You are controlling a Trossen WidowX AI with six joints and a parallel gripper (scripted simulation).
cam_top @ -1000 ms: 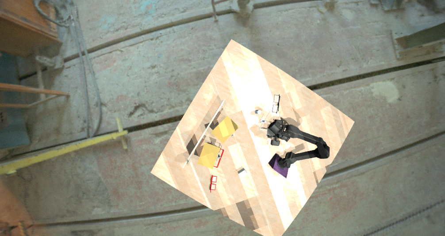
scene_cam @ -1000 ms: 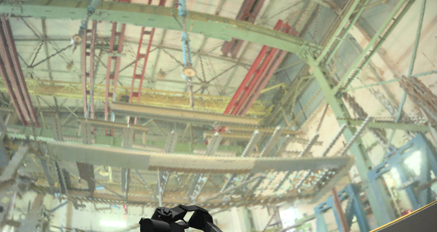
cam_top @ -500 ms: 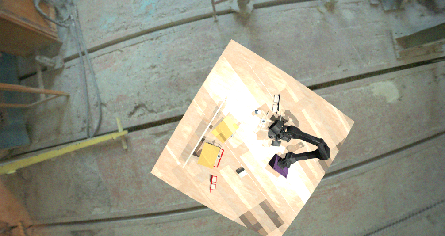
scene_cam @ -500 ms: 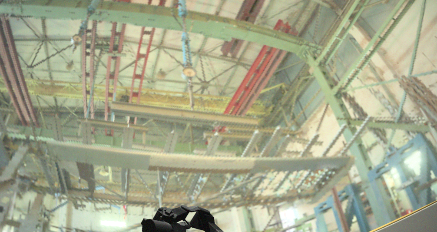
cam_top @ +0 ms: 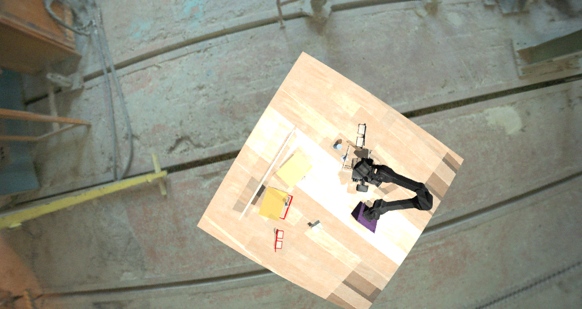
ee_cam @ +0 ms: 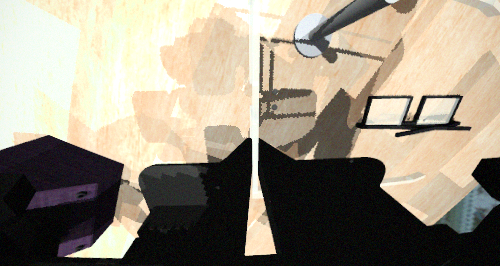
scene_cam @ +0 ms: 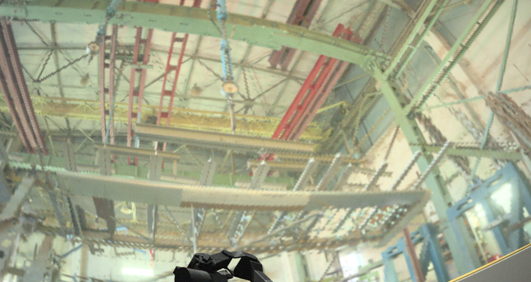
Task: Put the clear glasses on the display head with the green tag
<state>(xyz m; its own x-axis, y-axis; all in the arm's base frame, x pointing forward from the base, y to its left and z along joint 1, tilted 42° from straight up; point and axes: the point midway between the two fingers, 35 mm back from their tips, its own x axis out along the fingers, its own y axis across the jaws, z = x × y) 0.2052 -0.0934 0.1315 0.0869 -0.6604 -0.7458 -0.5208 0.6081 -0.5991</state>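
My gripper (ee_cam: 252,142) points down and is shut on a thin pale bar of the clear glasses (ee_cam: 254,69). The bar runs straight up the wrist view from the fingertips; the rest of the frame is hard to make out against the bright wood. In the top view my black arm (cam_top: 400,180) reaches over the table, and its body hides the fingertips. The exterior view shows only part of the black arm (scene_cam: 223,267) at the bottom edge. I cannot identify either display head or the green tag; the held glasses are not seen on a head.
Black-framed glasses (cam_top: 361,135) (ee_cam: 387,111) lie near two posts. One dark post (ee_cam: 350,14) leans across the wrist view. Red glasses (cam_top: 279,240), two yellow panels (cam_top: 293,168) (cam_top: 271,203), a long pale bar (cam_top: 266,173), a small white box (cam_top: 316,225) and a purple block (cam_top: 368,222) also show.
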